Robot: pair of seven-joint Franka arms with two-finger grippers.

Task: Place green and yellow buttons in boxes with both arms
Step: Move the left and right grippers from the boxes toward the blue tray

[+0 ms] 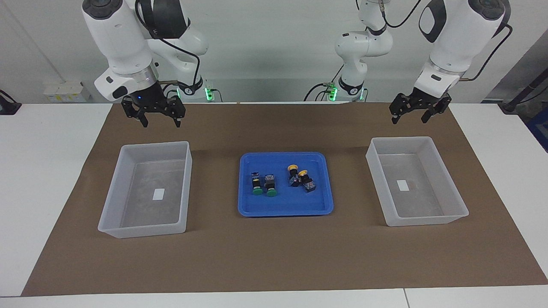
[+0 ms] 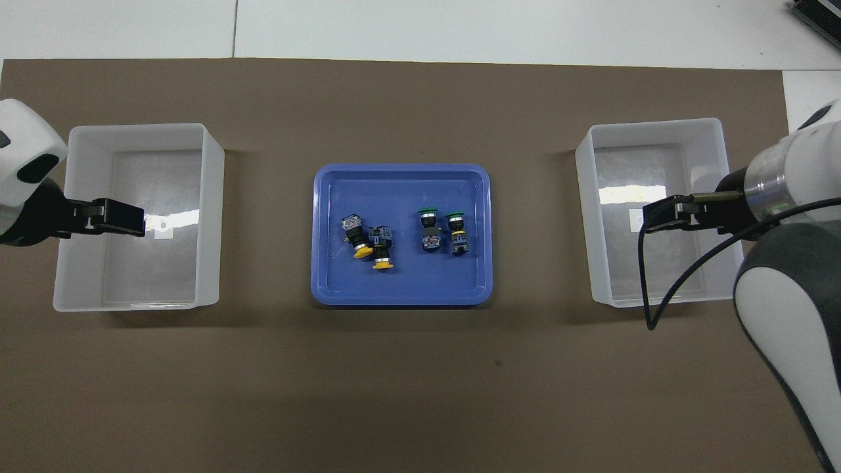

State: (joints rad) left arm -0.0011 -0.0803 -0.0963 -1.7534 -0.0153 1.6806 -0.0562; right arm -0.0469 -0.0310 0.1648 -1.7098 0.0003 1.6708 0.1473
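Pincers are raised with fingers spread and nothing held: the right pincer [image 1: 158, 114] hangs over one empty box [image 1: 124, 188], the left pincer [image 1: 414, 112] likewise over the other [image 1: 454, 201]. Between the boxes a blue tray [image 1: 246, 205] is set, in which all four buttons are laid: the green pair [image 1: 263, 185] toward the right arm's end, the yellow pair [image 1: 300, 177] toward the left arm's.

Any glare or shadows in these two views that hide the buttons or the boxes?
Overhead view: bright glare streaks on both boxes' floors; buttons in the blue tray stay readable. Facing view: even light, soft shadows beside each box, nothing hidden.
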